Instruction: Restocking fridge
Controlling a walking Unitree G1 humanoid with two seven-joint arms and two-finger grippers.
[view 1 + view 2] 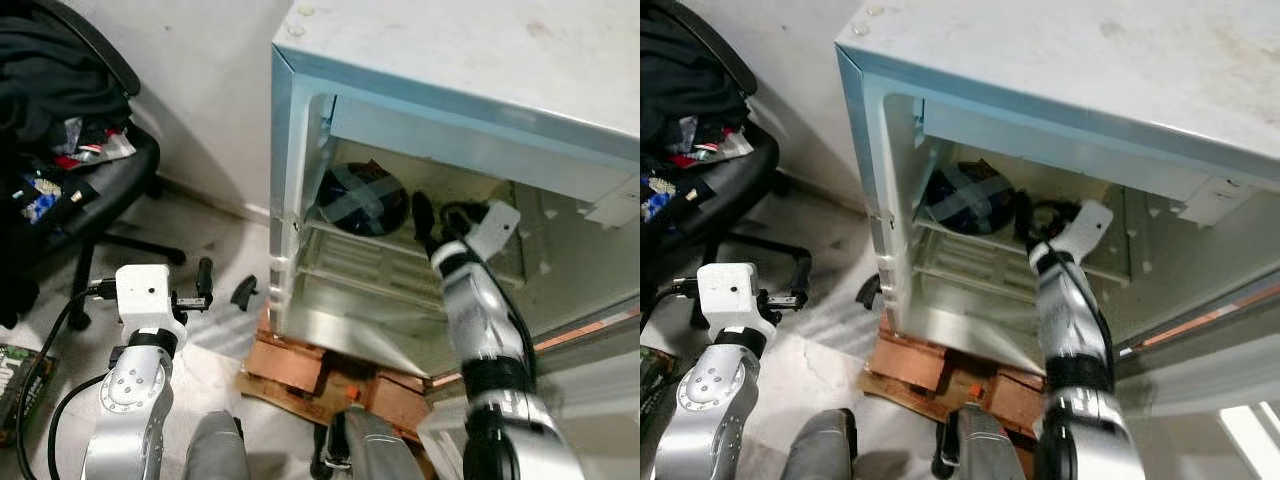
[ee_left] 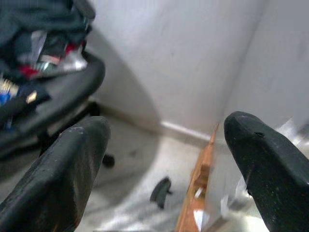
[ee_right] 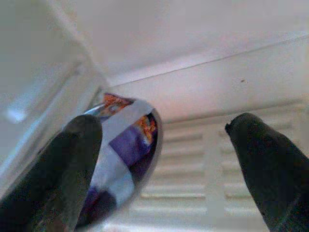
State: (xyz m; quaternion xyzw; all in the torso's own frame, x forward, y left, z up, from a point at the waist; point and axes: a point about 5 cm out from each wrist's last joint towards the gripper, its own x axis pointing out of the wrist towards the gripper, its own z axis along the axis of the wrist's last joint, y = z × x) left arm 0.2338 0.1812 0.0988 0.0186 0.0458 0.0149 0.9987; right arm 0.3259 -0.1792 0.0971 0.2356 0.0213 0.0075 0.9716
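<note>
Fridge [image 1: 300,150] shelf holds a taped dark round pack [image 1: 362,198], lettering unreadable, beside the right gripper [image 3: 164,159], spread wide.

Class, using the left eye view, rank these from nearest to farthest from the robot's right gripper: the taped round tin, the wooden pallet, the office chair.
1. Taped round tin, on the fridge shelf just beside the right gripper.
2. Wooden pallet, under the fridge.
3. Office chair, far on the robot's left.

Fridge [image 1: 300,150]: its right side runs off the picture's edge. The round taped item [image 1: 362,198] on the upper shelf [image 1: 360,240] is beside the right gripper [image 3: 161,140] (label blurred, unreadable). Left of the fridge, the office chair [image 1: 90,190] is cropped, and the small dark piece [image 1: 243,290] on the floor is too small to identify.
</note>
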